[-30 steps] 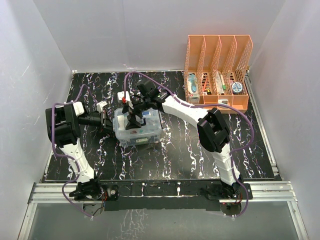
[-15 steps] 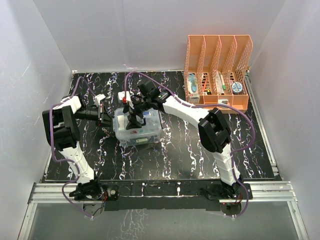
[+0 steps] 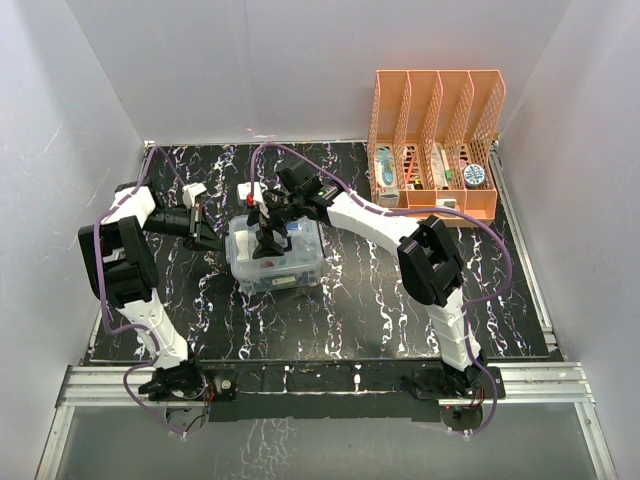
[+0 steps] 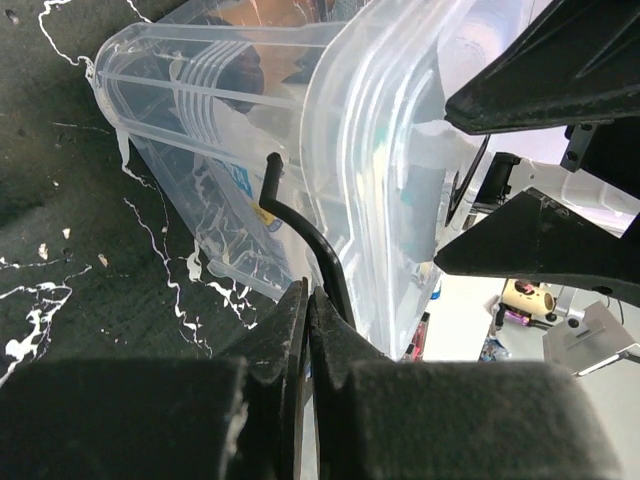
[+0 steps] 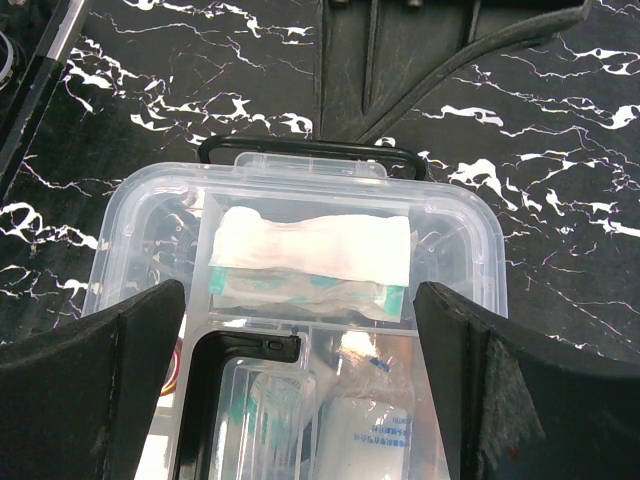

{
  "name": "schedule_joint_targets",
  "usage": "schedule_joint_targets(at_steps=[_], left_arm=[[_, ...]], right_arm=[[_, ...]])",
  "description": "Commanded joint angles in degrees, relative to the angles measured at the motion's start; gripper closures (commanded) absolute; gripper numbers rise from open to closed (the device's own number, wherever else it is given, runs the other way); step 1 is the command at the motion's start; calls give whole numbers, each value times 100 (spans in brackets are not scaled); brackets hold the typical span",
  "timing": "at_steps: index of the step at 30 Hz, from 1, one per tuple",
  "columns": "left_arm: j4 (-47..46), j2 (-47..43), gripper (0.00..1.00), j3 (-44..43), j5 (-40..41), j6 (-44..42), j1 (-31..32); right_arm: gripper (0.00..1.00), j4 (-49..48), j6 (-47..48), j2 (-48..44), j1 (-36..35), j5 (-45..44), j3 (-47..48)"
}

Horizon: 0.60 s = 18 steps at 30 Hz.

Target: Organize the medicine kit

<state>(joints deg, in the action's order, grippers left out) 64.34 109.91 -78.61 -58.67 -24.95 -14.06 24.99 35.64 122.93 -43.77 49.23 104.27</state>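
Observation:
The medicine kit point(image 3: 275, 256) is a clear box with its lid on, at the mat's middle left. My right gripper point(image 3: 265, 238) hangs open over it, and in the right wrist view its fingers point(image 5: 100, 370) stand wide on either side of the lid. Through the lid point(image 5: 455, 235) I see a white gauze pad point(image 5: 310, 245), a teal-printed packet point(image 5: 310, 290) and a bandage roll point(image 5: 385, 440). My left gripper point(image 3: 212, 238) is shut at the box's left end. In the left wrist view its tips point(image 4: 308, 295) lie against a black wire latch point(image 4: 300, 225) on the box point(image 4: 370, 150).
An orange perforated file rack point(image 3: 435, 150) with several items in its slots stands at the back right. The small white piece just behind the kit is part of my right wrist. White walls close in the black marbled mat point(image 3: 350, 310) on three sides.
The left arm's elbow and forearm have swung back and to the left, while its gripper stays at the box's left end. The right arm and the box have not moved.

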Motion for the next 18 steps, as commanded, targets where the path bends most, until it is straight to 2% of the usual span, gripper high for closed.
schedule_joint_targets(at_steps=[1,11,18], left_arm=[[540,-567,100,-266,-445,-12,53],[735,-806,100,-514,-215,179,198],[504,-878,100,-421,-110,469,490]], right_arm=[[2,1429,345,826,101,-1581,-675],[2,1265,280,817,103,-1567,-829],[2,1164,218,841,89,-1532,-908]])
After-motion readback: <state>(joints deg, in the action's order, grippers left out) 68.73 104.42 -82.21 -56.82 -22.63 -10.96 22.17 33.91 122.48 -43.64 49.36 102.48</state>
